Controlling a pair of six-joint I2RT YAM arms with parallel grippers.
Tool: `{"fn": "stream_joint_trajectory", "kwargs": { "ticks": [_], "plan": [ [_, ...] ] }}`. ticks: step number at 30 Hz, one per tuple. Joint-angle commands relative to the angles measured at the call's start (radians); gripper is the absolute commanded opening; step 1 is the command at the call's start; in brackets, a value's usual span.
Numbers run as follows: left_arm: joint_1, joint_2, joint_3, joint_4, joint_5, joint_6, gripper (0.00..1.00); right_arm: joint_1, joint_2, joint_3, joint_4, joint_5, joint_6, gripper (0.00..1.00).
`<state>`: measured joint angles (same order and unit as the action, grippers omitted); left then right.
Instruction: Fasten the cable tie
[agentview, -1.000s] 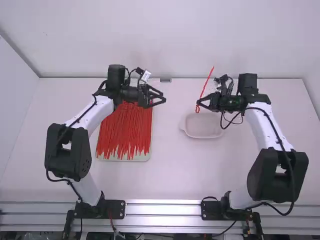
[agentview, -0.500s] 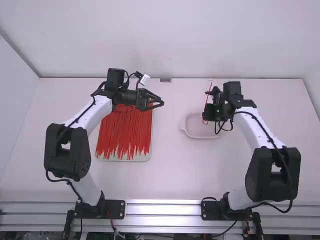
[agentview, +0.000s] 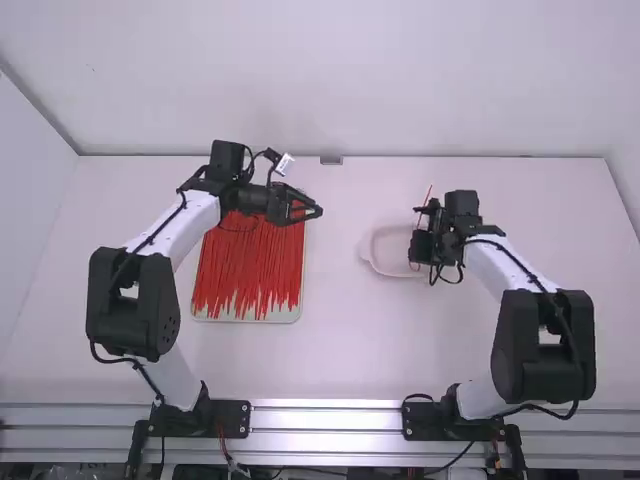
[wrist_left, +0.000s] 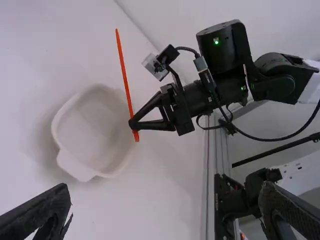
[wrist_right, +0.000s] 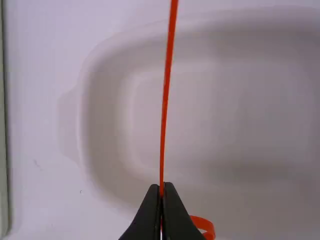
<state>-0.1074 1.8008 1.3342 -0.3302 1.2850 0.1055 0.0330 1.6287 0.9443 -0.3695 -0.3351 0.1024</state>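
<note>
- Plainly, the right gripper (wrist_right: 161, 189) has its jaws pressed together on the red cable tie (wrist_right: 167, 100), pinching the strap low down, directly above the white bowl (agentview: 378, 265). The strap stands up out of the jaws. A curl of red shows just beneath them, which I take to be the closed loop, though the head itself is hidden.
- The left gripper (agentview: 303, 209) hangs well to the bowl's left, over a tray (agentview: 245, 318) of spare ties (agentview: 250, 260). Its jaws are wide apart and hold nothing.
- My reading is that the fastening looks done and the tie is about to be dropped into the bowl.
- The long, stiff strap is one risk. Let go from this pose, it could topple across the bowl's rim and lever the whole tie out onto the tabletop (agentview: 340, 340).
- The thin strap may also cling between the jaws as they part and be carried clear of the bowl.
- The bowl looks light, and the jaws sit close to its rim, so a lower descent could nudge or skid it.
- If the loop has not latched, it would spring open on release. I cannot confirm the latch.
</note>
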Motion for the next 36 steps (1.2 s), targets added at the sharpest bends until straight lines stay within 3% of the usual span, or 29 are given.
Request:
{"fn": "stream_joint_trajectory", "kwargs": {
  "ticks": [1, 8, 12, 13, 14, 15, 21, 27, 36],
  "plan": [
    [-0.005, 0.0, 0.0, -0.006, 0.015, 0.016, 0.99, 0.006, -0.014, -0.008, 0.011, 0.0, 0.006, 0.0],
    [-0.005, 0.0, 0.0, -0.003, 0.016, 0.016, 0.99, -0.012, -0.014, -0.008, 0.018, 0.0, 0.006, 0.01],
    [-0.005, 0.0, 0.0, -0.002, 0.015, 0.022, 0.99, -0.021, -0.014, -0.008, 0.018, 0.0, 0.024, 0.12],
    [-0.005, 0.0, 0.0, -0.002, 0.015, 0.029, 0.99, -0.021, -0.014, -0.008, 0.018, 0.0, 0.034, 0.2],
    [-0.005, 0.0, 0.0, -0.004, 0.014, 0.051, 0.99, -0.022, -0.014, -0.008, 0.019, 0.0, 0.031, 0.44],
    [-0.005, 0.0, 0.0, -0.006, 0.008, 0.064, 0.99, -0.024, -0.014, -0.008, 0.02, 0.0, 0.029, 0.99],
    [-0.002, 0.0, 0.0, 0.009, 0.003, 0.059, 0.99, -0.034, -0.015, -0.003, 0.008, -0.009, 0.054, 0.99],
    [0.047, -0.062, 0.0, -0.051, -0.103, 0.06, 0.99, -0.034, -0.043, 0.063, -0.145, -0.024, 0.024, 0.99],
    [0.123, -0.276, 0.0, -0.196, -0.181, 0.055, 0.98, -0.015, -0.246, 0.19, -0.381, -0.06, 0.006, 0.99]
  ]
}}
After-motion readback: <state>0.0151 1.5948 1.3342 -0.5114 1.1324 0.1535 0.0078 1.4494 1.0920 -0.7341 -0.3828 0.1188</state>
